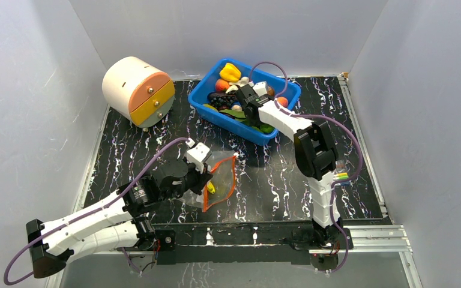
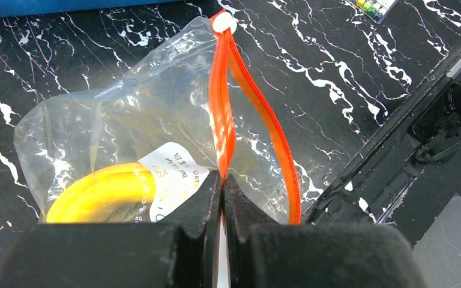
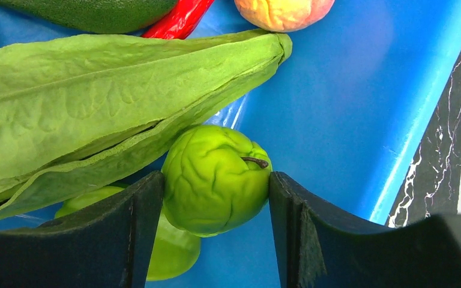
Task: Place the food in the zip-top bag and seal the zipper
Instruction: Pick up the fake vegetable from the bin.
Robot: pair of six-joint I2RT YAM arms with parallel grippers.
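Against the lime point(image 3: 216, 180), green leaves point(image 3: 96, 102)

Robotics lab cell: plain white walls point(image 1: 30, 90), marbled black table point(image 1: 276, 186), aluminium rail point(image 1: 372, 237).

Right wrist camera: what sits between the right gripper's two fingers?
A wrinkled green toy fruit, resting in the blue bin; both fingers of the right gripper appear to touch its sides, seen in the right wrist view.
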